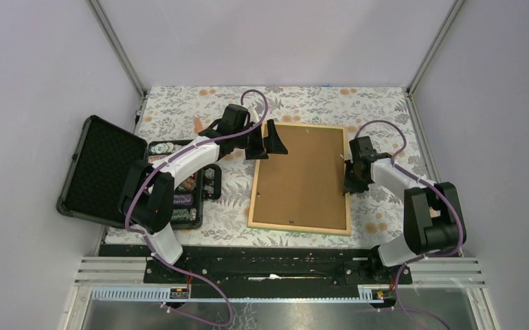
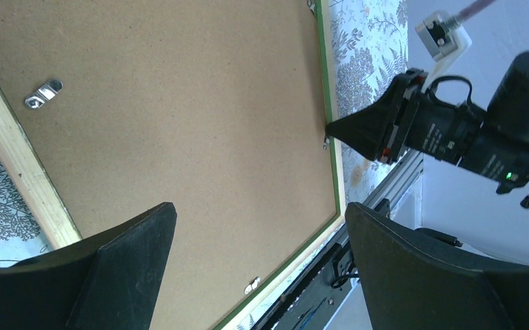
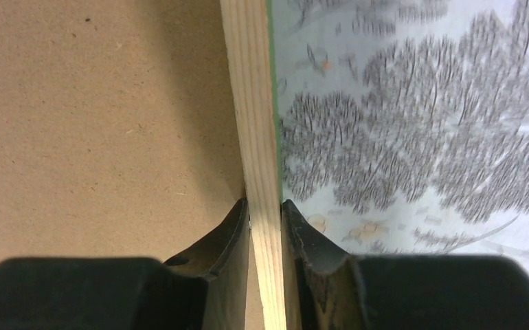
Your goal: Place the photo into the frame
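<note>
Tablecloth [image 1: 234,206], flowered, lies under everything.

Black case [image 1: 104,172]: well left of the frame, lid thrown open, chips in rows.

Frame [image 1: 299,226]: flat on its face as far as I can judge, light wood rails up, a sliver of green along the outer edge. Whether any rail is raised off the cloth, I cannot tell.

Backing board [image 1: 303,175]: plain brown, seated inside the frame's rails and filling the opening.

Photo: not in sight in any view. It may be beneath the board; cannot tell.

My left pincer [image 2: 260,210]: spread wide, holding nothing, hovering over the frame's far left corner.

My right pincer [image 3: 265,206]: about midway along the frame's right rail, pressed onto the wood, one finger inside by the board's edge, one outside.

Small metal hanger [image 2: 42,94] on the board, just inside a rail. Turn clip [image 2: 251,283] by the frame's near rail.

Handling, my judgement: the frame looks stiff and light, but the rail is thin and smooth. A one-sided pinch will let it swing or slip, so take it midway along a long rail and keep lifts low. The clips likely lock the board, so work those first
</note>
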`<act>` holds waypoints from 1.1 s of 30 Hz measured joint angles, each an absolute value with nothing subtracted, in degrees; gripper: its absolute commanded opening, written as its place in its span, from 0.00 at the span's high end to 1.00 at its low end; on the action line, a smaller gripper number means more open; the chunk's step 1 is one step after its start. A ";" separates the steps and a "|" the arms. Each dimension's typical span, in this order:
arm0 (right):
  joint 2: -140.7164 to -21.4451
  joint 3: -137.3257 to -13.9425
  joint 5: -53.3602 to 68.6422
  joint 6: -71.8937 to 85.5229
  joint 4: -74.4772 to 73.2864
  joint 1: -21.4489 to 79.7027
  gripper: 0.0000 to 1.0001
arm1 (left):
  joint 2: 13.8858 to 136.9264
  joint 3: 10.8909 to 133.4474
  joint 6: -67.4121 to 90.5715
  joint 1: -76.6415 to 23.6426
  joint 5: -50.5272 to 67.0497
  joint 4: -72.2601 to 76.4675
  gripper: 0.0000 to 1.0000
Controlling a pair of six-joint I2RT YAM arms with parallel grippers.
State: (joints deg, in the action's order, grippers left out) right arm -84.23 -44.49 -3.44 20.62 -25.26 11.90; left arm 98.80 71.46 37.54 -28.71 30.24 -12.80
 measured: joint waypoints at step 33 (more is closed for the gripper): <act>-86.39 -59.96 -14.39 14.81 -33.87 9.78 0.49 | 98.61 71.09 37.54 -27.66 30.22 -12.78 0.01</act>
State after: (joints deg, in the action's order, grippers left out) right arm -86.39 -59.96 -14.39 14.81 -33.87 9.78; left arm 98.61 71.09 37.54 -27.66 30.22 -12.78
